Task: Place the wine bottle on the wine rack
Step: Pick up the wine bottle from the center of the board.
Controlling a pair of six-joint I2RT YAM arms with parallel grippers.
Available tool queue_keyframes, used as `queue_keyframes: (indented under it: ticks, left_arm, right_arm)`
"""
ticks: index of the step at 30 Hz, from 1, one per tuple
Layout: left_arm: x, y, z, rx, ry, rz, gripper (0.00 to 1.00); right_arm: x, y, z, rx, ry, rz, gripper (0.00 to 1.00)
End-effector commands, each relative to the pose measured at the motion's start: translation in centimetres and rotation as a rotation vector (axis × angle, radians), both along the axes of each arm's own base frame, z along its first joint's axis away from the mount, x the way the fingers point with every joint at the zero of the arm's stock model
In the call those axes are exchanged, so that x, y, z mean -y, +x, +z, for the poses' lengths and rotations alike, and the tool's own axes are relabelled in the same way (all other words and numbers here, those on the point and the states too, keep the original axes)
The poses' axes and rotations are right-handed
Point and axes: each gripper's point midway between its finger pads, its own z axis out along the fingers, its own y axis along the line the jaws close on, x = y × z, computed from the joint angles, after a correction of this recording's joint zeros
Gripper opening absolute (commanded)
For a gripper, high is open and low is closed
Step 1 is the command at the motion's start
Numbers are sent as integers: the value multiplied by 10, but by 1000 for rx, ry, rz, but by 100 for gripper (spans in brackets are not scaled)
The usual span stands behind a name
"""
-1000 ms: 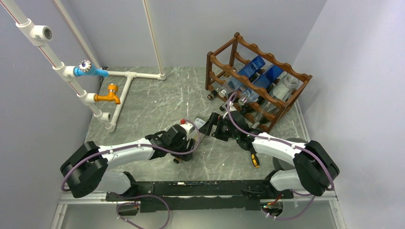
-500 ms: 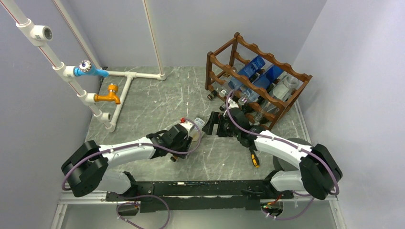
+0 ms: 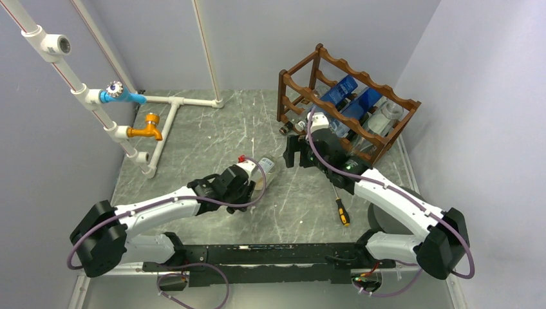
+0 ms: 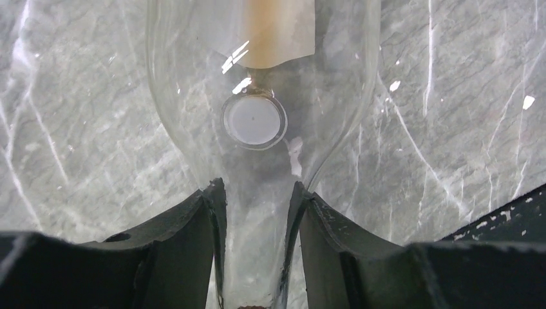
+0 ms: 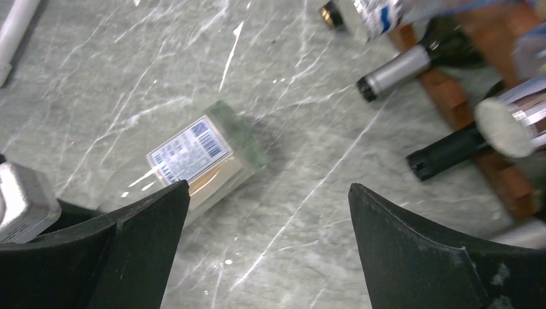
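bottle necks [image 5: 393,72] jutting from wine rack [image 3: 282,96] front, open tabletop [image 3: 212,138] leftward; pipes [image 3: 169,122] beyond

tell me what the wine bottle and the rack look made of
The wine bottle looks like clear glass, glossy: the marbled tabletop shows through it and highlights glint on it. The wine rack is likely wood, dark reddish-brown, smooth stained finish; grain too small to see.

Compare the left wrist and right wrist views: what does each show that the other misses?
Only left wrist: the left hand shut on the wine bottle at its clear neck. Only right wrist: the open right hand, the wine rack, necks of racked bottles and the barcode label. Both: the wine bottle and the marble table.
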Motion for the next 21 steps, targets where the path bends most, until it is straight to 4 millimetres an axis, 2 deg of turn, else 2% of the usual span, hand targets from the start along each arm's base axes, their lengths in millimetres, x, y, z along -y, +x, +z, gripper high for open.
queue_keyframes:
  ticks: [1,9,15,21]
  left_arm:
    - [14,23,64,142,-133,53,0]
    - [6,19,100,193,-212,90,0]
    - [-2,10,118,201,-276,111,0]
    - [-6,0,128,206,-329,98,0]
  right_arm:
    - [26,18,41,127,-162,-53,97]
    - [43,54,88,246,-350,-95,96]
    - [55,94,111,267,-439,-114,75]
    - [62,136,121,278,-488,-140,72]
